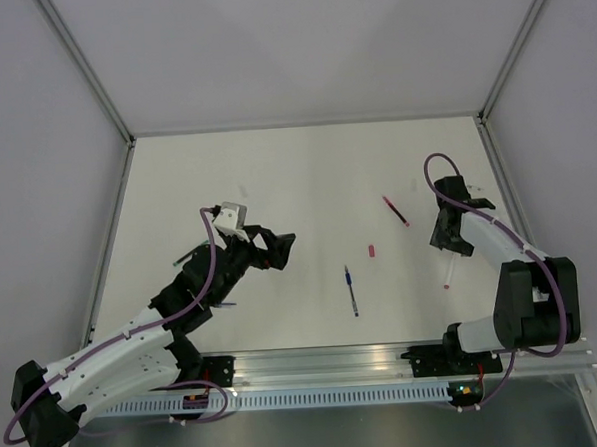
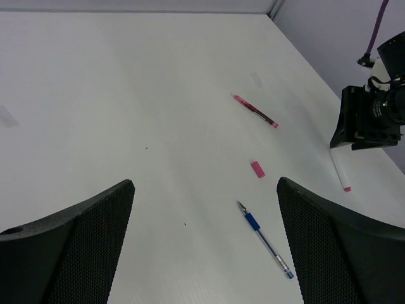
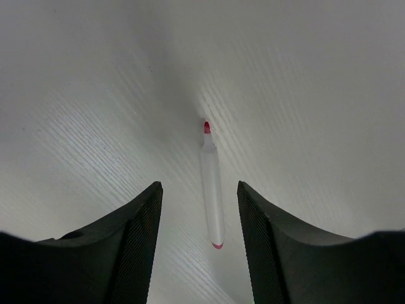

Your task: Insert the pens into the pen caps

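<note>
My left gripper (image 1: 283, 247) is open and empty above the table's left middle; in its wrist view (image 2: 204, 183) the fingers frame a blue pen. This pen (image 1: 351, 291) (image 2: 266, 240) lies uncapped to the gripper's right. A small red pen cap (image 1: 372, 250) (image 2: 257, 168) lies beyond it, and a red pen (image 1: 396, 210) (image 2: 254, 111) farther back. My right gripper (image 1: 454, 243) (image 3: 199, 189) is closing just above a white pen with reddish ends (image 1: 447, 274) (image 3: 212, 190), which lies between its fingers, untouched. A green-ended pen is partly visible under my left arm.
A thin dark pen with a green end pokes out from under the left arm, partly hidden. Metal posts and grey walls bound the table at the back and sides. The right arm's gripper shows in the left wrist view (image 2: 370, 117).
</note>
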